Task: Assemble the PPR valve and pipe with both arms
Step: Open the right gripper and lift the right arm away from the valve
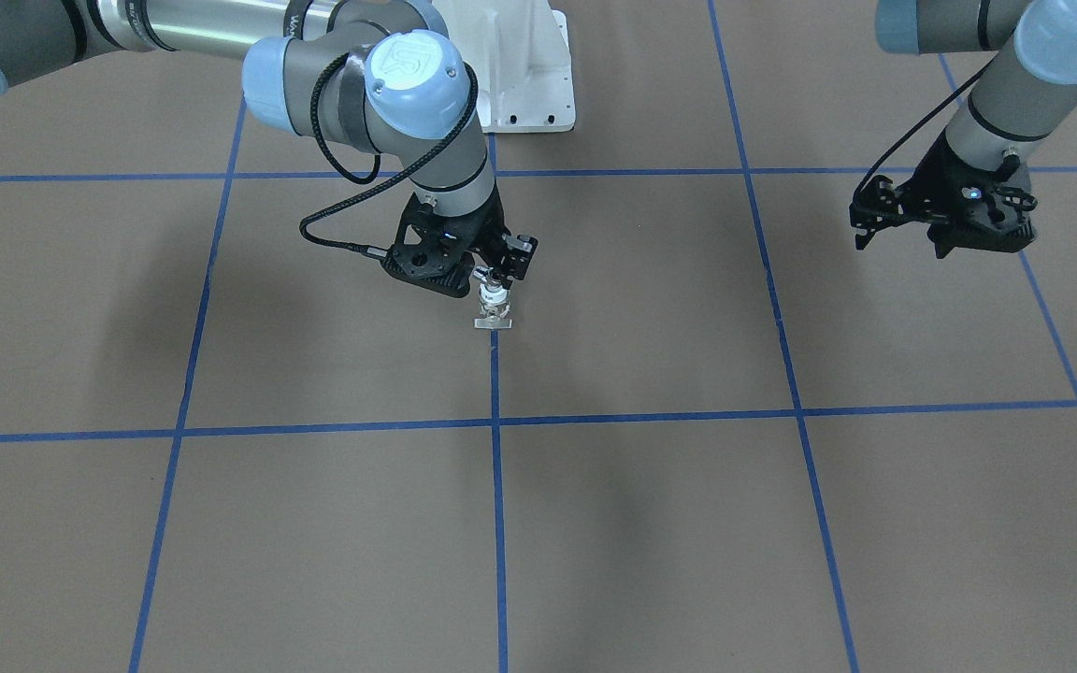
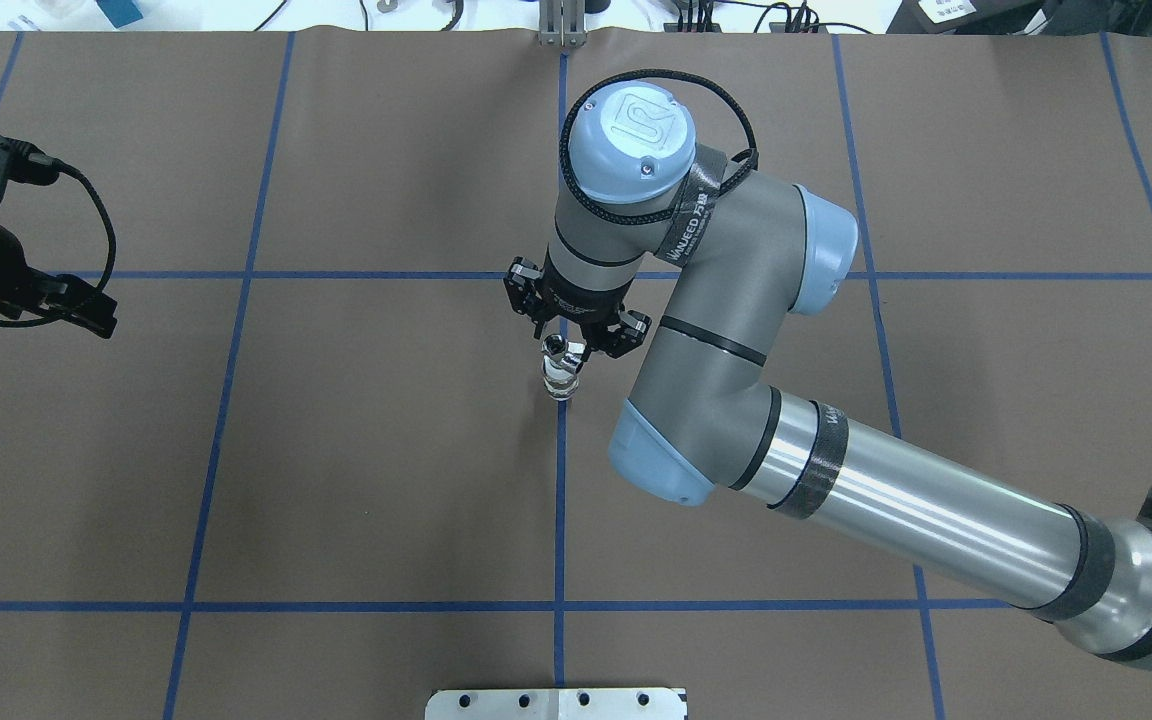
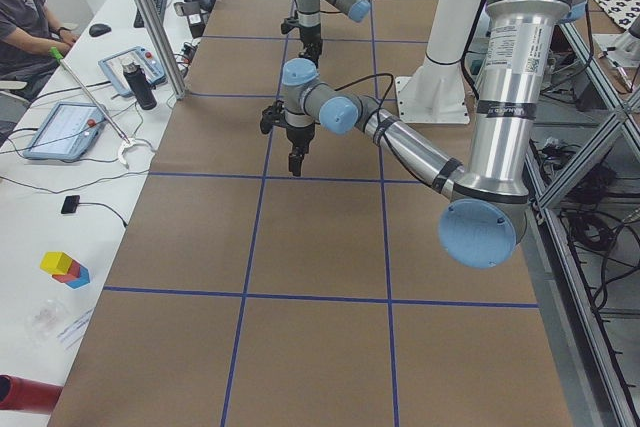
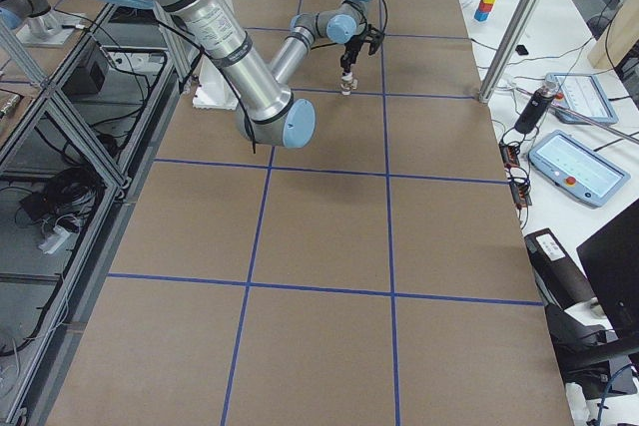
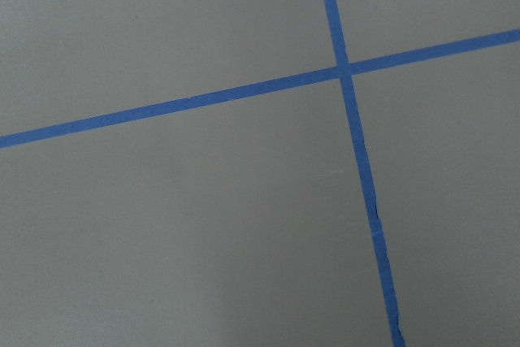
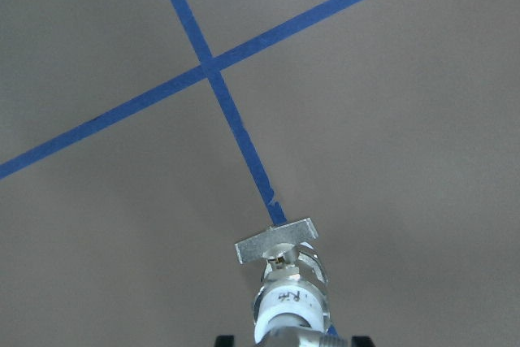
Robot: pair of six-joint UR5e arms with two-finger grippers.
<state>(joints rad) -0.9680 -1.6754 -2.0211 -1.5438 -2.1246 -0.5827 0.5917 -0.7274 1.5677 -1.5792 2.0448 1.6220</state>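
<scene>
My right gripper [image 1: 499, 279] is part open around a small valve piece [image 1: 494, 308] that is upright at the middle of the table, over a blue tape line. The piece has a white body and metal fittings. In the right wrist view, the valve piece [image 6: 284, 282] ends in a flat metal plate, at or just above the table surface. It also shows in the overhead view [image 2: 561, 378], below the right gripper [image 2: 568, 345]. My left gripper [image 1: 903, 241] hangs above the table far to the side, open and empty. No separate pipe shows.
The brown table [image 2: 336, 450] carries a grid of blue tape lines. The white bolted pedestal [image 1: 520, 65] stands at the robot's side. Tablets, a bottle and coloured blocks [image 3: 65, 267] lie on the white side bench beyond the table's edge.
</scene>
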